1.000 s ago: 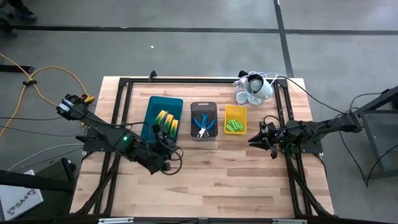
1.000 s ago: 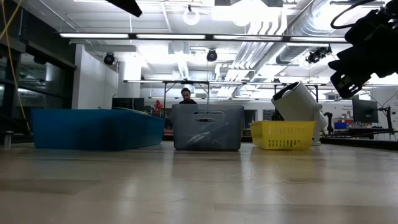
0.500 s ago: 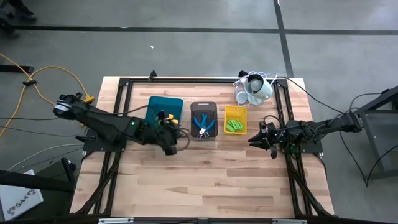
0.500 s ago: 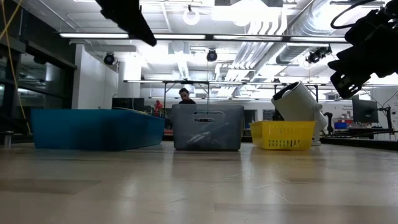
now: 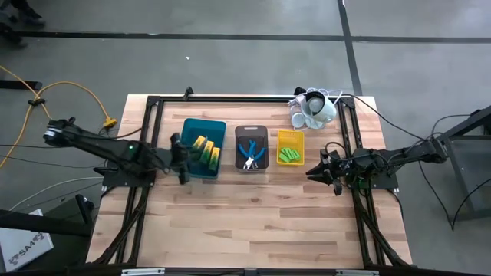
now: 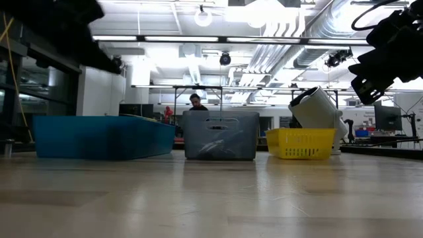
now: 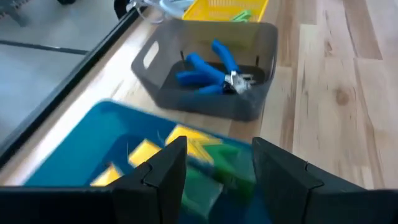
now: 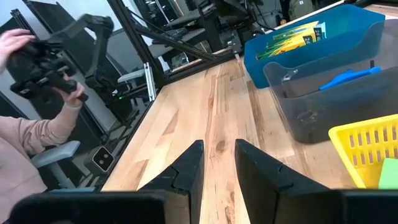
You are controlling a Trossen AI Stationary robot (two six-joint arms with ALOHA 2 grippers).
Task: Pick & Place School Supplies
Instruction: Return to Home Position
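Observation:
Yellow-and-green boxes [image 5: 205,151] lie in the teal tray [image 5: 192,130]. The grey tray [image 5: 251,132] holds blue-handled pliers [image 5: 250,151], and the yellow tray [image 5: 290,136] holds green sticks [image 5: 289,156]. My left gripper [image 5: 184,157] hovers at the teal tray's left side, open, nothing between its fingers; the left wrist view looks past it [image 7: 214,180] onto the boxes [image 7: 186,149] and pliers [image 7: 208,68]. My right gripper [image 5: 316,169] waits right of the yellow tray, above the table, open by a narrow gap [image 8: 217,168].
A white cup-like cluster with cords [image 5: 313,110] stands at the far right corner. The near half of the wooden table [image 5: 253,222] is bare. Beyond the table's near side a person's hand [image 8: 68,90] holds a dark device.
My left gripper has gone from the bare wood in front of the teal tray toward the far edge, then back toward the table's left edge, ending at the tray's left side. Its fingers have stayed apart. The boxes lie as before.

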